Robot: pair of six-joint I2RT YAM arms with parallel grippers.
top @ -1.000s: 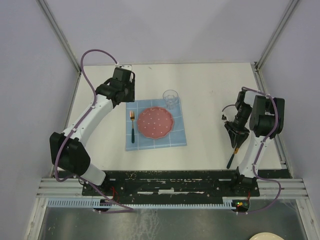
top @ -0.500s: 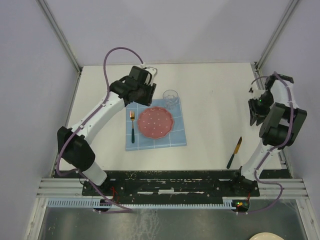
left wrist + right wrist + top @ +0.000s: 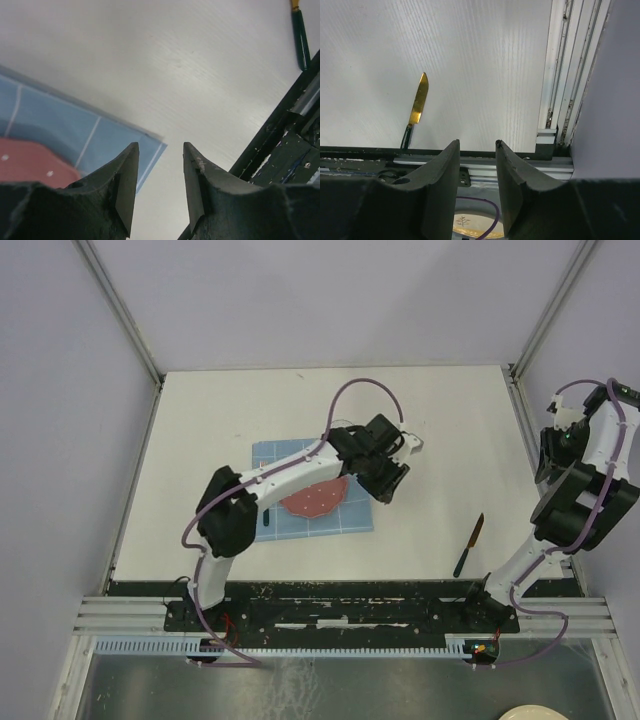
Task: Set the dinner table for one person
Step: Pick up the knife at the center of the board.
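Observation:
The dinner table (image 3: 430, 420) is a wide white tabletop. On it lies a blue grid placemat (image 3: 345, 522) bearing a red dotted plate (image 3: 312, 502), partly covered by my left arm. My left gripper (image 3: 388, 483) hovers over the mat's right edge, open and holding nothing (image 3: 160, 146); the mat's corner (image 3: 115, 137) and the plate's rim (image 3: 30, 161) show beside its fingers. A knife (image 3: 469, 544) with a gold blade and dark green handle lies near the front right. My right gripper (image 3: 548, 462) is raised by the right wall, open and empty (image 3: 477, 143), with the knife (image 3: 418, 106) well ahead of it.
A metal frame rail (image 3: 560, 75) runs along the table's right edge, and the black base bar (image 3: 340, 592) crosses the front. A pale plate (image 3: 470, 223) sits off the table below the right gripper. Purple cables loop above both arms.
My left arm has swung from the mat's far left corner across to its right edge. My right gripper has lifted away from the knife and drawn back to the right wall.

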